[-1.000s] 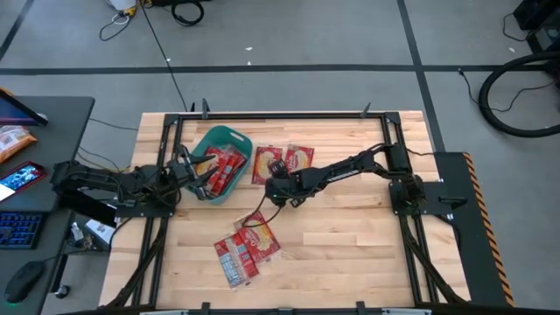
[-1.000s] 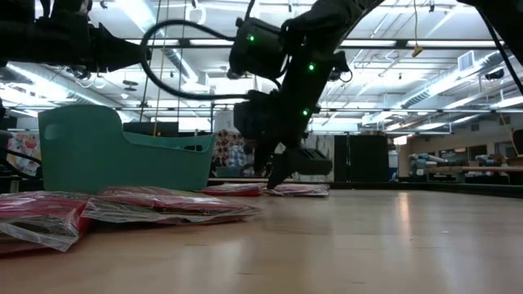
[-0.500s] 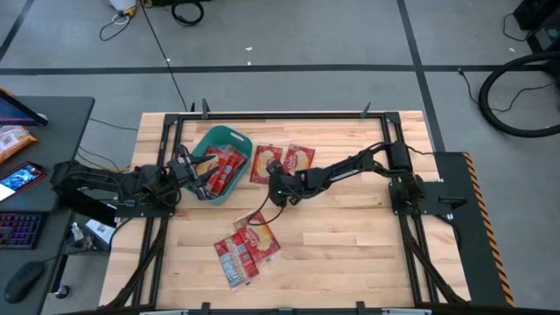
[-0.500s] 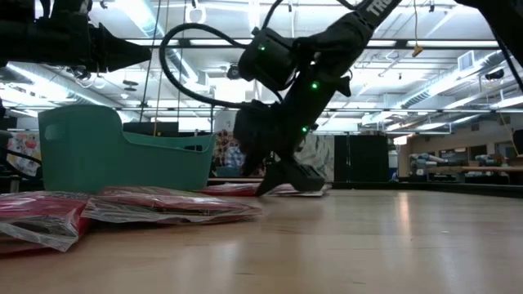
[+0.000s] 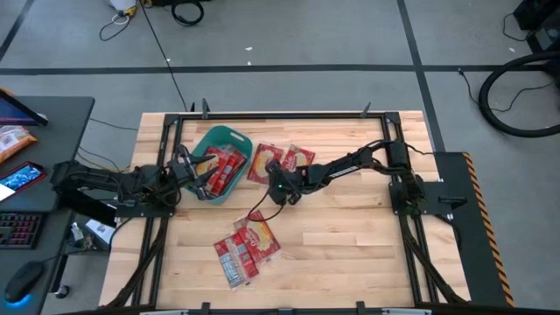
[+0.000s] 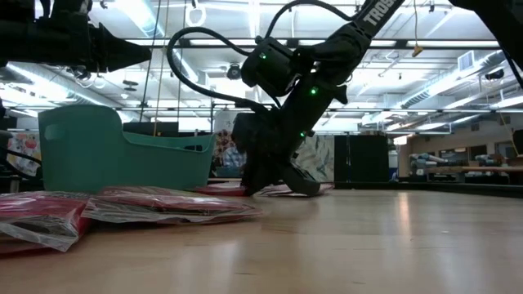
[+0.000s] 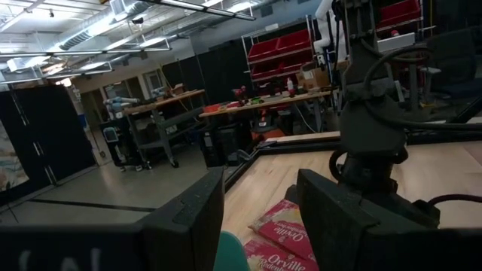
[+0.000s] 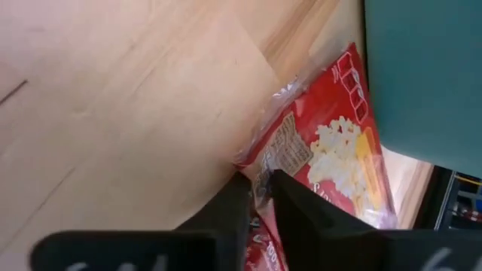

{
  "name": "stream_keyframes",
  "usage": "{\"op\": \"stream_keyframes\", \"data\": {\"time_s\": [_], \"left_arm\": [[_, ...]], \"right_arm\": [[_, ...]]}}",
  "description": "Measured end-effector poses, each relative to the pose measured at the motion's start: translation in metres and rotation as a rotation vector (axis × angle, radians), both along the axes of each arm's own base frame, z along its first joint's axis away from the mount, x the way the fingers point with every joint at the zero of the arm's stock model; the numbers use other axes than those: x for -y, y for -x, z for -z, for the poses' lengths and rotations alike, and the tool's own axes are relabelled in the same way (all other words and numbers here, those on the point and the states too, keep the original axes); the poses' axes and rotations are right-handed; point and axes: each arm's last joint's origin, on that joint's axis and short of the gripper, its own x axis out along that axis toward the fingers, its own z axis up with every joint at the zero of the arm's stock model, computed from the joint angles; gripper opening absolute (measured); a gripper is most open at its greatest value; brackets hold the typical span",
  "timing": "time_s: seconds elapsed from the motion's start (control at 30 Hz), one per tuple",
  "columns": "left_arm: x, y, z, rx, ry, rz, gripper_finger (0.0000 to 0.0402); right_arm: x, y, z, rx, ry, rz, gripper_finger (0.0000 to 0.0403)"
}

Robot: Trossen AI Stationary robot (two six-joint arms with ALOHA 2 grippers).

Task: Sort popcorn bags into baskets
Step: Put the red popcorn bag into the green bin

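The teal basket [image 5: 219,162] stands at the table's far left with red popcorn bags [image 5: 226,168] inside. Just right of it, two popcorn bags [image 5: 261,162] [image 5: 299,157] lie flat on the table. My right gripper [image 5: 272,172] is down at the left one of the two and shut on its edge. A heap of several more bags [image 5: 248,248] lies toward the near edge. My left gripper [image 5: 199,171] hangs open above the basket, nothing between its fingers [image 7: 331,211]. My right gripper pinches the popcorn bag's edge [image 8: 260,181], on the side facing away from the basket, between its two fingers [image 8: 300,203]. The fingers come slanting down from the table's right. The rest of the bag [image 8: 339,150] lies on the table beside the basket wall [image 8: 422,75].
A black frame [image 5: 280,115] borders the table's far side and both arm bases. Bare wood lies right of the bags and along the near right part of the table [image 5: 350,245]. The bag heap shows low at the left in the low view [image 6: 163,204].
My right gripper has moved a little toward the far-left, toward the bag beside the basket, tipped lower onto the table and shut on that bag's edge. The bag has slid a little toward the basket.
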Motion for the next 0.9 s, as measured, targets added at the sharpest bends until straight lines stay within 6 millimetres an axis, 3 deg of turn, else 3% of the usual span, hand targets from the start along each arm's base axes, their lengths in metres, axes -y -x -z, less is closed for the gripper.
{"op": "stream_keyframes", "data": {"time_s": [0.17, 0.43, 0.9], "left_arm": [[0.0, 0.0, 0.0, 0.0, 0.0, 0.0, 0.0172], [0.0, 0.0, 0.0, 0.0, 0.0, 0.0, 0.0172], [0.0, 0.0, 0.0, -0.006, -0.001, 0.0, 0.0172]], "right_arm": [[-0.001, -0.001, -0.001, 0.02, -0.036, 0.038, 0.0009], [-0.012, -0.008, -0.013, 0.052, -0.035, 0.053, 0.0006], [-0.025, 0.0, -0.076, 0.214, -0.099, 0.157, 0.0004]]}}
